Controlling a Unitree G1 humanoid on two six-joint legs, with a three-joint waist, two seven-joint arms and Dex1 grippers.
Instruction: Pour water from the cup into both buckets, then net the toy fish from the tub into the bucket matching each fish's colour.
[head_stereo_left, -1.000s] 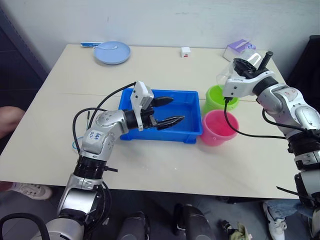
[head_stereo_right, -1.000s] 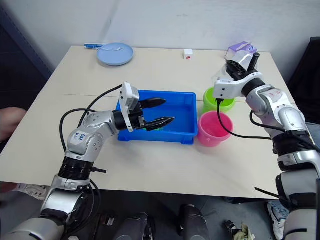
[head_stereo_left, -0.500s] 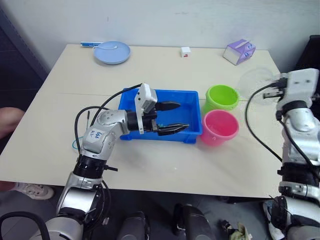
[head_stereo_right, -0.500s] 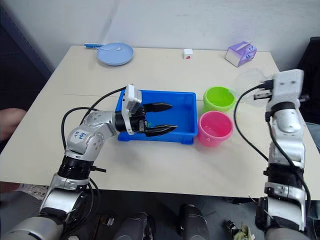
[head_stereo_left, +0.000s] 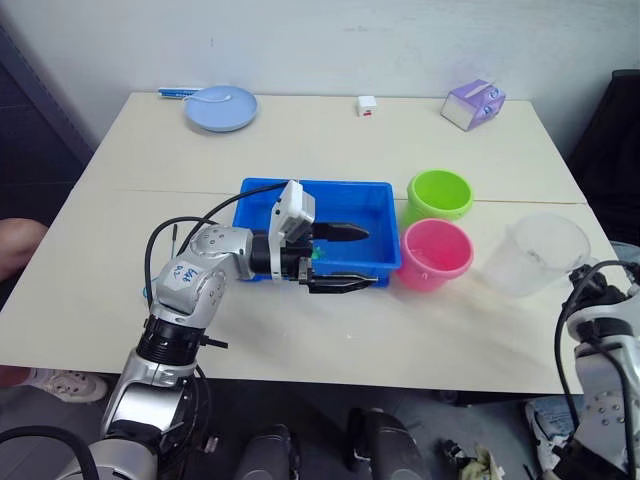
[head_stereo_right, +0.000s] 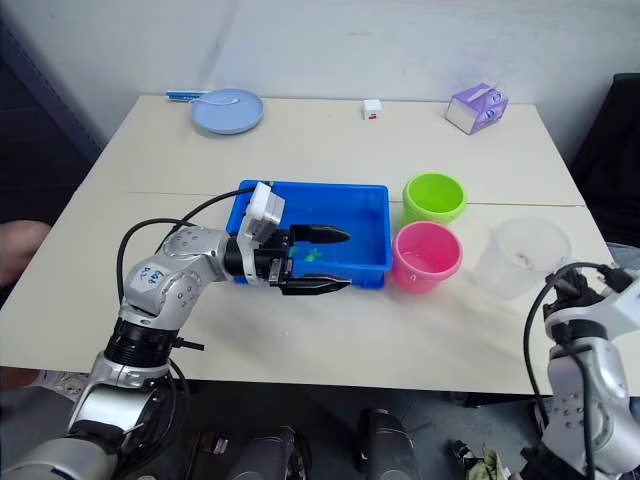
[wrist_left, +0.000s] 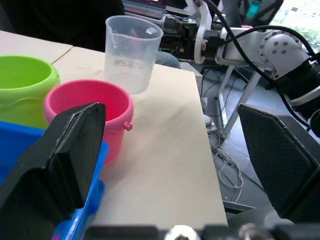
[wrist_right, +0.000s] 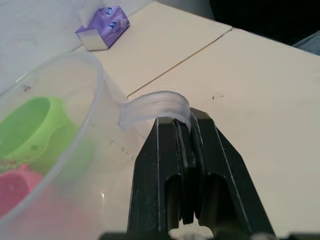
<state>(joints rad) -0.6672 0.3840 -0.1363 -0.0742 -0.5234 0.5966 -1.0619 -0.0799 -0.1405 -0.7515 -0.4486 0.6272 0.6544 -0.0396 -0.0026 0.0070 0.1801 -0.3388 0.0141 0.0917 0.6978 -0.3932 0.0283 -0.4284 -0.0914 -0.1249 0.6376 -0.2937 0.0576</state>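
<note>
Pinching cup (wrist_right: 55, 150) handle, right fingers (wrist_right: 182, 150) close-up.

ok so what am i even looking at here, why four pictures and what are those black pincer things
It is a two-armed humanoid robot at a beige table. The two wide pictures come from cameras in its head, looking down over its arms. The two close-ups come from cameras on each wrist, looking along that arm's black two-fingered claw.

The left claw is open over a shallow bright blue plastic tub. The right claw is shut on the handle of a clear plastic measuring jug, which is held upright above the table.

Beside the tub stand a lime green round bucket and a pink round bucket. At the far edge lie a pale blue round plate, a small white cube and a purple box.
</note>
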